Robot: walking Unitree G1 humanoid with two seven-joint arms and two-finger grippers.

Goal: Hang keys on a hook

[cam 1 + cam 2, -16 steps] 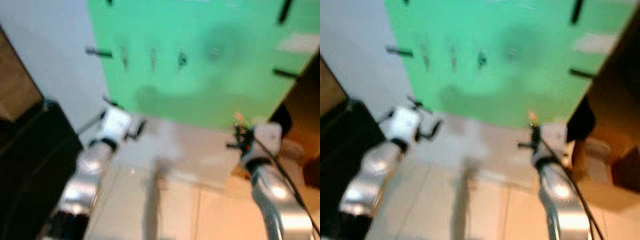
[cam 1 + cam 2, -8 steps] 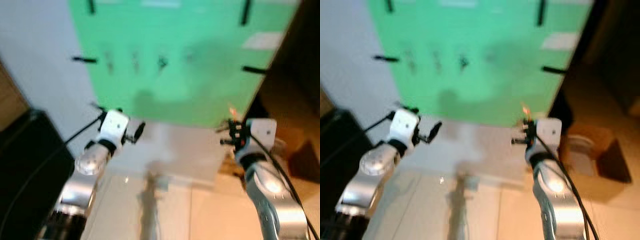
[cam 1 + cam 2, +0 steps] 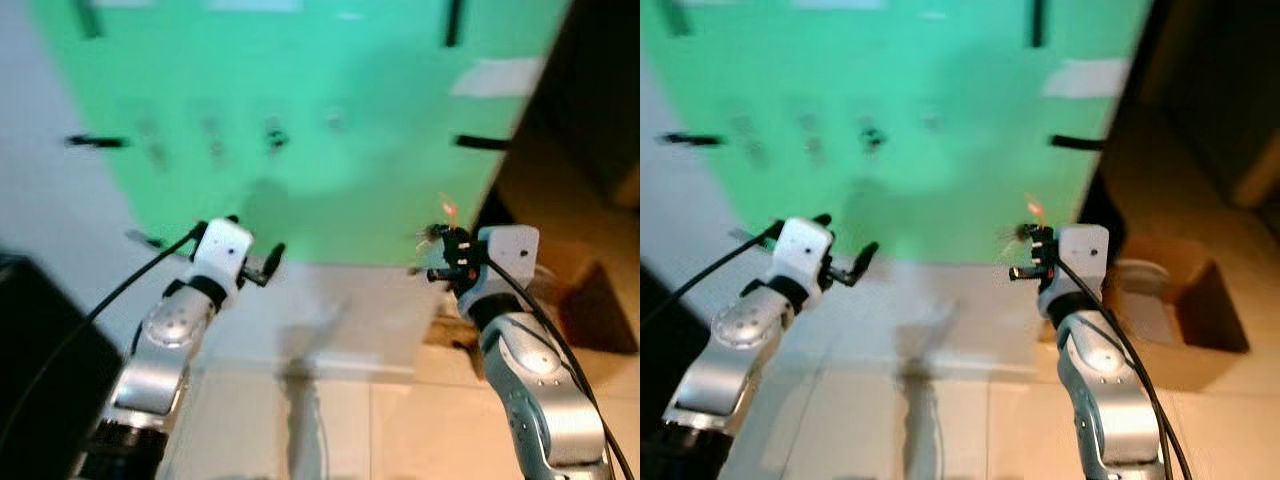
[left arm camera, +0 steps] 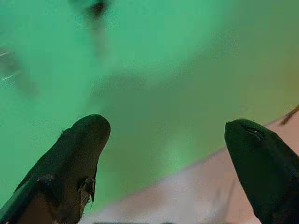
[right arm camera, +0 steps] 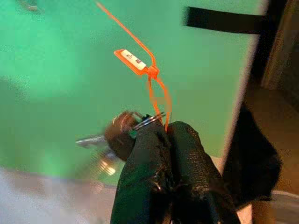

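1. The robot faced a green board (image 3: 300, 110) fixed to the wall, with a row of small hooks (image 3: 274, 135) across its upper half. Over the previous second the whole head view had swung, so that the board sat further left in frame and a cardboard box (image 3: 1170, 300) on the floor came into sight at right. That was camera movement, not movement of the board.

2. The right gripper (image 3: 440, 258) was clamped tight on the keys (image 5: 117, 135), its two black fingers (image 5: 161, 158) pressed together around the ring. An orange tag (image 5: 135, 59) on a thin orange tie stood up above the fingers, and the keys hung blurred beside them, near the board's lower right part.

3. Compared with a second earlier, that gripper appeared higher and closer to the board's lower edge, and the frames were sharper, suggesting the walk was settling.

4. The left gripper (image 3: 250, 262) was held out at the board's lower left with its fingers (image 4: 74, 154) spread wide and nothing between them.

5. The keys remained well below and to the right of the hook row, so the approach looked nearly done but the hanging had not yet begun. The arm would still need to lift and travel left.
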